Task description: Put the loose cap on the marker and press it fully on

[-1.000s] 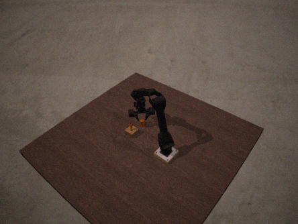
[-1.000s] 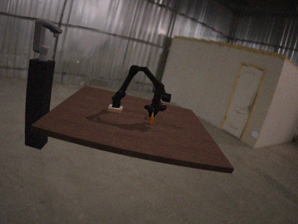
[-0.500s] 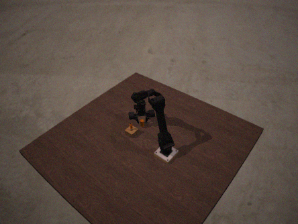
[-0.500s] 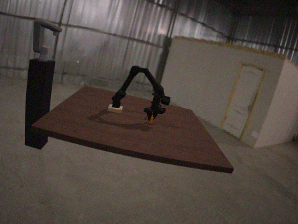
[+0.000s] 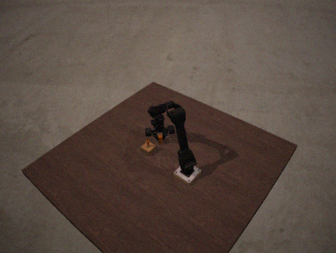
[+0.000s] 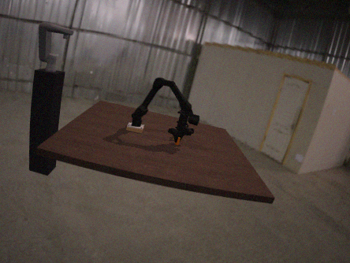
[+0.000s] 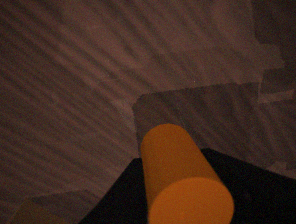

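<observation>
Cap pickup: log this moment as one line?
phase: grasp cap | gripper: closing around orange cap, grip unconfirmed | cap: on table, upright | marker: uncapped in holder block | next: lift cap
</observation>
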Motion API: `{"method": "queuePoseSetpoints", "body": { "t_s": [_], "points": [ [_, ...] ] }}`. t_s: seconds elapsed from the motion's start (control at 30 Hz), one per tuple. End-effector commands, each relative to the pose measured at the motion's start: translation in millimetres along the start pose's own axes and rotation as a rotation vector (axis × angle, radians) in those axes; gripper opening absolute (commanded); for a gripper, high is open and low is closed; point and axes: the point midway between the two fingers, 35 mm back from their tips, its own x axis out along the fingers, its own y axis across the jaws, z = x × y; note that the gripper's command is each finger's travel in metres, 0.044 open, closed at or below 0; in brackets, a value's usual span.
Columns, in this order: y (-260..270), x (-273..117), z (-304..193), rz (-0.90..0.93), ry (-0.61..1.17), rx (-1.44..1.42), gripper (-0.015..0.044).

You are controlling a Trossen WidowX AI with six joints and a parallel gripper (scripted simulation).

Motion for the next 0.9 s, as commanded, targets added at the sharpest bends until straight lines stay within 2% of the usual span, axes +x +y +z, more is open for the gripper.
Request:
{"method": "queuePoseSetpoints", "body": {
  "t_s": [0.0,0.1,0.2,0.23,0.87],
  "points": [
    [0,0,1,-0.002,-0.003,0.002,0.0103],
    [0,0,1,-0.002,-0.003,0.002,0.0083],
    [0,-4,1,-0.002,-0.003,0.002,0.0004],
    [0,-7,1,-0.002,-0.003,0.002,0.0],
    [0,-60,0,-0.001,-0.003,0.002,0.0]
  ]
}}
